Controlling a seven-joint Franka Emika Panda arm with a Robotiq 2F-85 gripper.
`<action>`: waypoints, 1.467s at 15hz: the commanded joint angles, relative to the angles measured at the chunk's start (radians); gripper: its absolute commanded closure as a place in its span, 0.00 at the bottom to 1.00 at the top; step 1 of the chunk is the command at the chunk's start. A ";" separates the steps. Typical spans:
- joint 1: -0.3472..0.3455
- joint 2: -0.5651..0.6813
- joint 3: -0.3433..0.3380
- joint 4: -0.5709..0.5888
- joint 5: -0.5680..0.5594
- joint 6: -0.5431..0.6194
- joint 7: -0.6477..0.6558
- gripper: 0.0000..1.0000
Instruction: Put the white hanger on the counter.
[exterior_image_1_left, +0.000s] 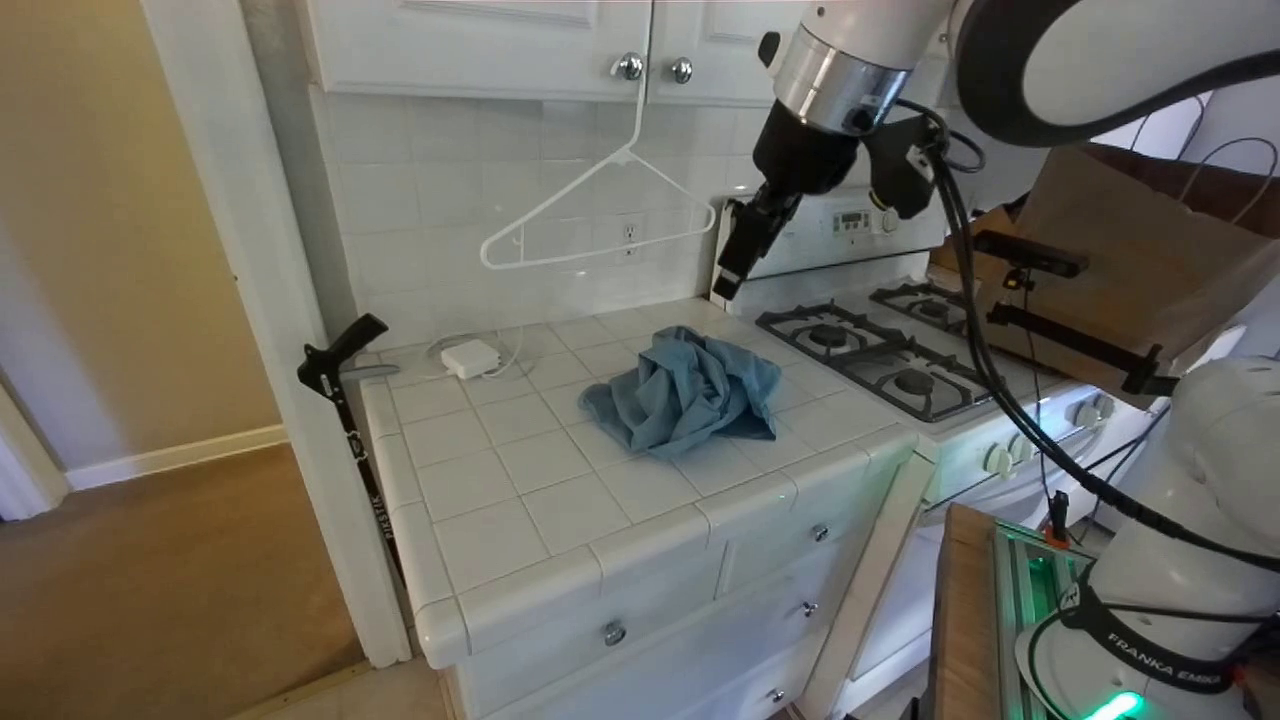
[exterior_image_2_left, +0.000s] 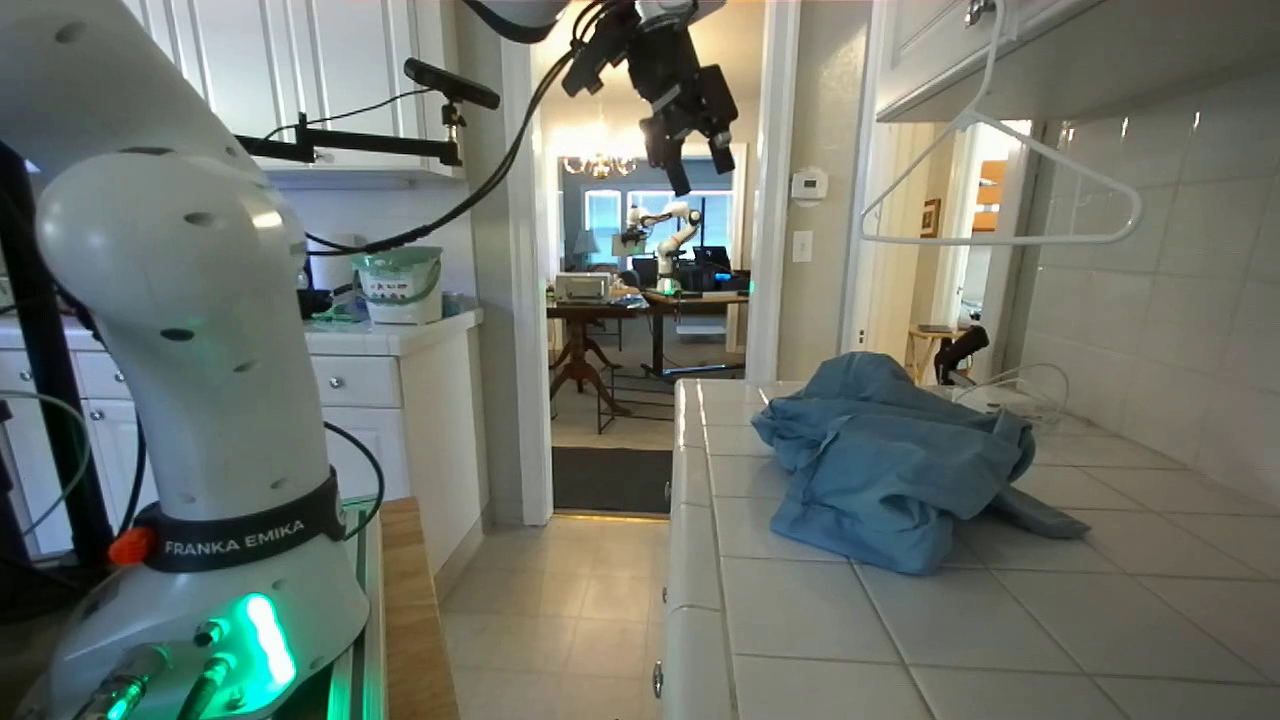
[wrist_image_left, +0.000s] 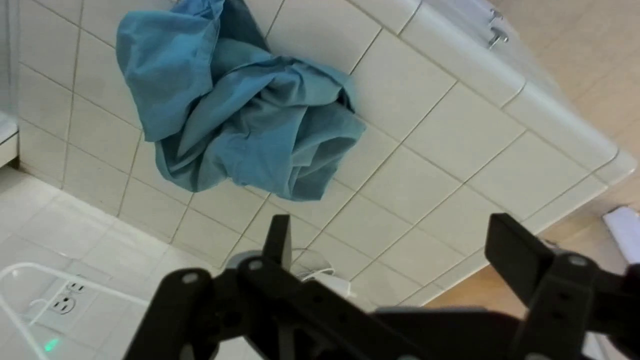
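Note:
The white hanger (exterior_image_1_left: 624, 156) hangs by its hook from a cabinet knob (exterior_image_1_left: 628, 66) above the counter. It also shows in an exterior view (exterior_image_2_left: 1000, 241), and part of it is at the lower left of the wrist view (wrist_image_left: 90, 285). The white tiled counter (exterior_image_1_left: 500, 520) lies below it and fills much of the wrist view (wrist_image_left: 425, 175). My gripper (exterior_image_1_left: 727, 288) is in the air over the counter near the stove, apart from the hanger. It points down in an exterior view (exterior_image_2_left: 702, 178). In the wrist view its fingers (wrist_image_left: 390, 225) are wide apart with nothing between them.
A crumpled blue cloth (exterior_image_1_left: 685, 395) lies on the counter, also in the wrist view (wrist_image_left: 250, 120). A white box with a cable (exterior_image_1_left: 470, 357) is at the back. A black-handled tool (exterior_image_1_left: 345, 360) leans at the left end. The gas stove (exterior_image_1_left: 900, 350) adjoins; cabinets (exterior_image_1_left: 480, 45) overhang.

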 joint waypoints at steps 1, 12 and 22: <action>-0.057 0.054 -0.010 0.040 -0.066 0.088 0.103 0.00; -0.226 0.164 0.001 0.152 -0.257 0.384 0.336 0.00; -0.240 0.243 -0.029 0.199 -0.415 0.457 0.545 0.00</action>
